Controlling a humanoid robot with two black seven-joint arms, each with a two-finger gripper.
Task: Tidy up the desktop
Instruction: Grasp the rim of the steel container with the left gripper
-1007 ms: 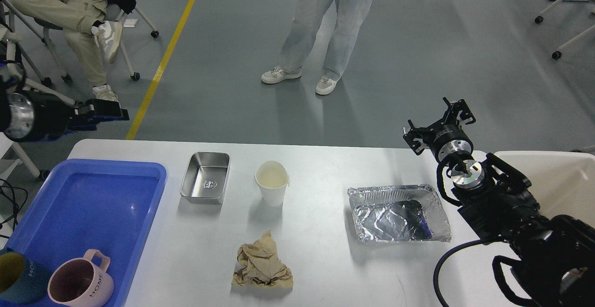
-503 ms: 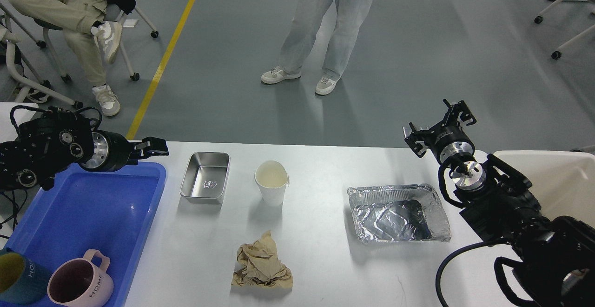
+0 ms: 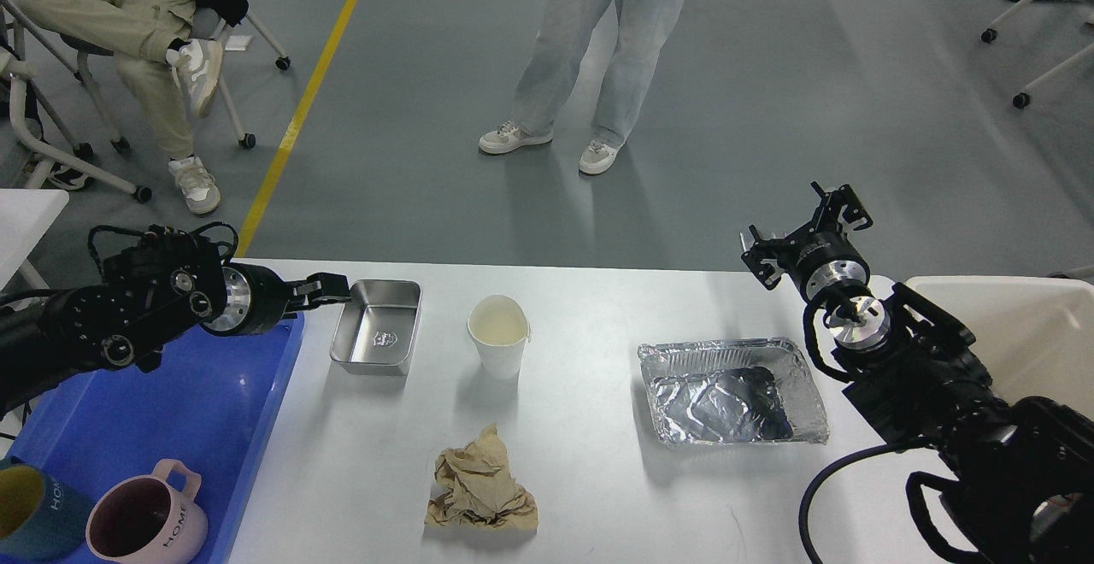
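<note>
Desktop (image 3: pixel 598 461) smooth, matt — steel tin (image 3: pixel 377 338) glossy, foil tray (image 3: pixel 735 393) crinkled.

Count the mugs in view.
2, both in the blue tray's near left corner: a pink mug and a teal mug, cut off by the picture's edge. More may lie beyond it.

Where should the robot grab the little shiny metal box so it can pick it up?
Probably the near-left rim of the metal box: it sits open side up, with thin upright walls that two fingers could pinch from above. The left gripper hovers right beside that edge.
</note>
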